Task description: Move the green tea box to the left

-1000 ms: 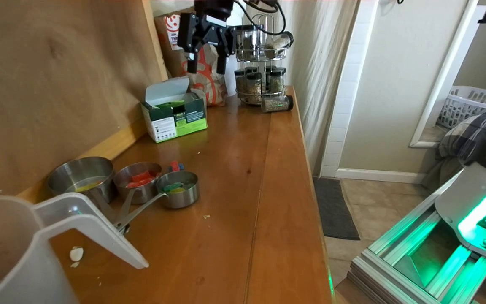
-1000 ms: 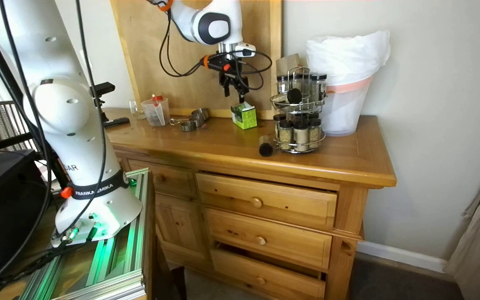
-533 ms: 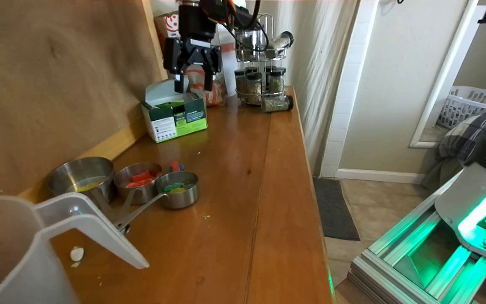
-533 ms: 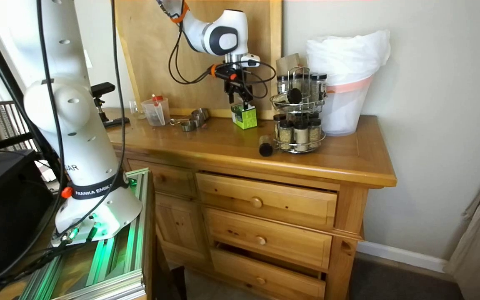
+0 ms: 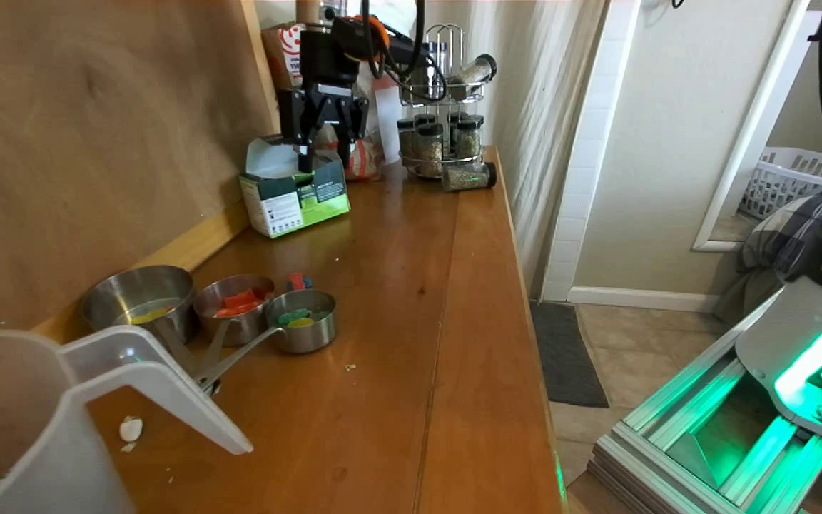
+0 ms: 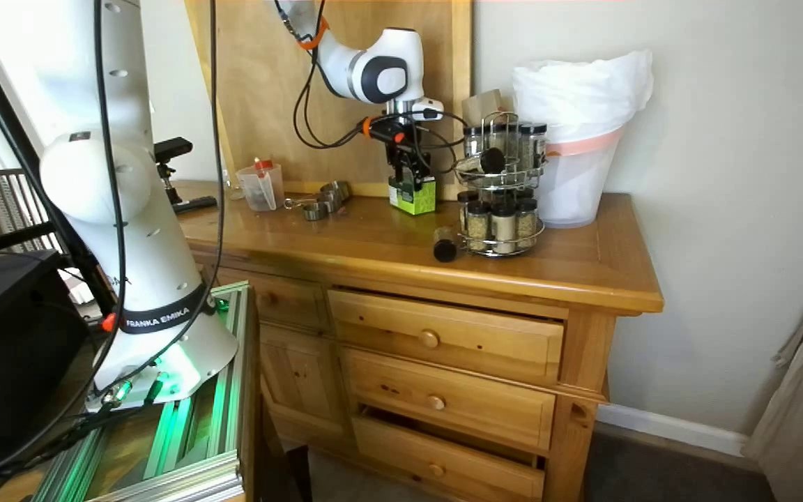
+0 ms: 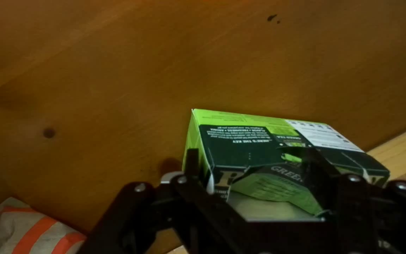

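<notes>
The green tea box (image 5: 315, 205), bright green with a dark panel and a raised grey lid flap, stands open-topped on the wooden dresser against the wooden panel. It also shows in an exterior view (image 6: 421, 202) and in the wrist view (image 7: 238, 141). My gripper (image 5: 324, 158) is low over the box, fingers pointing down and apart. It shows too in an exterior view (image 6: 408, 183) and in the wrist view (image 7: 246, 152). There, one finger is at the box's green end and the other is over its torn opening. Whether the fingers press the cardboard I cannot tell.
Metal measuring cups (image 5: 300, 321) and a plastic measuring jug (image 5: 18, 421) stand on the box's one side. A spice rack (image 6: 502, 209), a jar lying down (image 6: 445, 244), a red-and-white patterned bag (image 5: 364, 158) and a lined white bin (image 6: 576, 167) are on the other.
My gripper has come down to the box, and its fingers look slightly closer together. The box has shifted a little towards the spice rack in the last half second.
</notes>
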`<control>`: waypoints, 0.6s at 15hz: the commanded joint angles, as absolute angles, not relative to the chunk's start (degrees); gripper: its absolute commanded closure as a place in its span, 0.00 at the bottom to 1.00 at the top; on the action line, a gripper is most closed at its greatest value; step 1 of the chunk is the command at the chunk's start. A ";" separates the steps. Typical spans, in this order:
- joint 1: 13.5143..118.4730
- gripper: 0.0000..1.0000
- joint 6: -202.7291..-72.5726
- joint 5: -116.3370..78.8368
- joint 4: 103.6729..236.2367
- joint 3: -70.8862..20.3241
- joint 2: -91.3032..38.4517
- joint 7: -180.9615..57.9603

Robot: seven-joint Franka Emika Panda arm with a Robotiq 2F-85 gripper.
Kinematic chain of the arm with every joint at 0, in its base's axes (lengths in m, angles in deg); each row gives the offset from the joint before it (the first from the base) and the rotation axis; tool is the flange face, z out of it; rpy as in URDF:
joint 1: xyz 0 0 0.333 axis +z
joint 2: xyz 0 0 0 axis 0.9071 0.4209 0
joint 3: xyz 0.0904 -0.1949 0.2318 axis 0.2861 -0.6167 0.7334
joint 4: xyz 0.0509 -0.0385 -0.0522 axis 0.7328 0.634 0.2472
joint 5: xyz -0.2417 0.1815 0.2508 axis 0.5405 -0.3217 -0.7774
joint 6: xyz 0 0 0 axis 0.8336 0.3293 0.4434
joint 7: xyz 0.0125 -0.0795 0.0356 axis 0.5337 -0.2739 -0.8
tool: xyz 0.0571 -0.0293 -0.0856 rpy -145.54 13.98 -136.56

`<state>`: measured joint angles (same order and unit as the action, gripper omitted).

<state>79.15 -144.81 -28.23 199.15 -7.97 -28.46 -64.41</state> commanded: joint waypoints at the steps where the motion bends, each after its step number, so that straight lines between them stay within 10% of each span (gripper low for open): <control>1: 79.24 0.55 -146.04 -26.98 197.89 -8.79 -27.41 -62.52; 7: 79.15 0.97 -145.84 -26.54 198.46 -9.64 -27.68 -62.15; 9: 79.07 0.96 -145.94 -26.66 198.61 -9.59 -27.74 -62.59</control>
